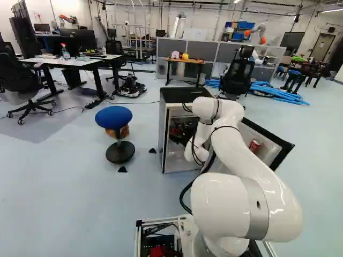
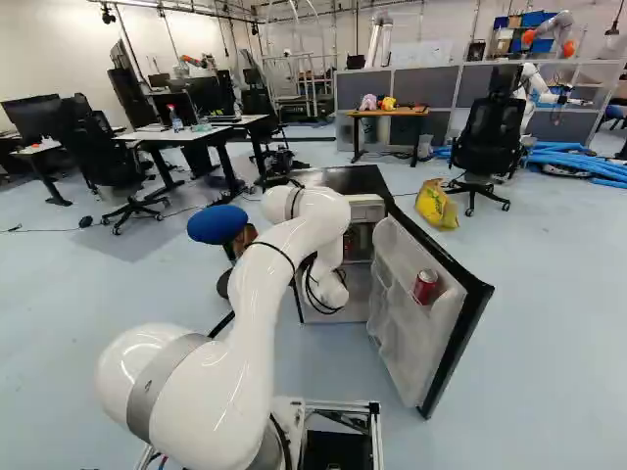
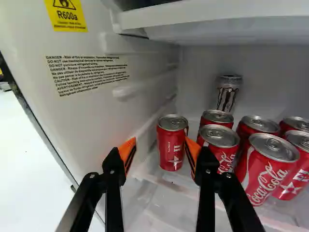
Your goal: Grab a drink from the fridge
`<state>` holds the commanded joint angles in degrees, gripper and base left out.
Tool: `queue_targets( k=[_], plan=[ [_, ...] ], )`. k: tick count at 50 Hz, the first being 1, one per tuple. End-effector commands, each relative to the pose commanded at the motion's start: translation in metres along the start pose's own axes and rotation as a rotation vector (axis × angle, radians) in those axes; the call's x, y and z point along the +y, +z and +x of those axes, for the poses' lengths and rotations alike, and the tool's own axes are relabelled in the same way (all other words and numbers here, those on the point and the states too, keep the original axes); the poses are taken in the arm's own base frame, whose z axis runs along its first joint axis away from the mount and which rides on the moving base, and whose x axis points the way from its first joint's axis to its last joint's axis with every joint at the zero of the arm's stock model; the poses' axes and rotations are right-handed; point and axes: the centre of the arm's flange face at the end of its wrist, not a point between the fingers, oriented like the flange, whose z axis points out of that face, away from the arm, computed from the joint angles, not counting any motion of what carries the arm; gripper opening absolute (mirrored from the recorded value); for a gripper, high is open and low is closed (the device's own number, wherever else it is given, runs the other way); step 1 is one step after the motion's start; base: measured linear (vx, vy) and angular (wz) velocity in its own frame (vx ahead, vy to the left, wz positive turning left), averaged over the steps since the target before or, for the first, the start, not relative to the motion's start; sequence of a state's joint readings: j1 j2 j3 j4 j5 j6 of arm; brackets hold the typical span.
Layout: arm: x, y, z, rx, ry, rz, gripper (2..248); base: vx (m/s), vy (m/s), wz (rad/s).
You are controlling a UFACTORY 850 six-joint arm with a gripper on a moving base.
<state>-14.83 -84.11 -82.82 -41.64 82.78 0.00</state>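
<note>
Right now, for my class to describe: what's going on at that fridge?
A white robot arm is reaching into the open fridge. Its hand is open and grips nothing; one red can stands ahead of it. More red cans stand beside that one, and another can sits in the door.

glossy white arm (image 1: 244,155), grey band (image 1: 255,214), black cables (image 1: 182,197); black fingers (image 3: 114,193), pointed orange pads (image 3: 127,149).
</note>
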Motion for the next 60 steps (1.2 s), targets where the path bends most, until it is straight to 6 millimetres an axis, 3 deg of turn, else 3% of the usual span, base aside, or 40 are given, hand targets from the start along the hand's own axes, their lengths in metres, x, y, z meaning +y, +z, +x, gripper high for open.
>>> queue_targets(
  k=[54, 55, 59, 60],
  plan=[
    [0.016, 0.027, -0.006, 0.05, -0.045, 0.003, 155, 0.0, 0.0, 0.0],
    [0.016, 0.027, -0.006, 0.05, -0.045, 0.003, 123, 0.0, 0.0, 0.0],
    [0.016, 0.027, -0.006, 0.05, -0.045, 0.003, 123, 0.0, 0.0, 0.0],
    [0.016, 0.027, -0.006, 0.05, -0.045, 0.003, 94, 0.0, 0.0, 0.0]
  ],
)
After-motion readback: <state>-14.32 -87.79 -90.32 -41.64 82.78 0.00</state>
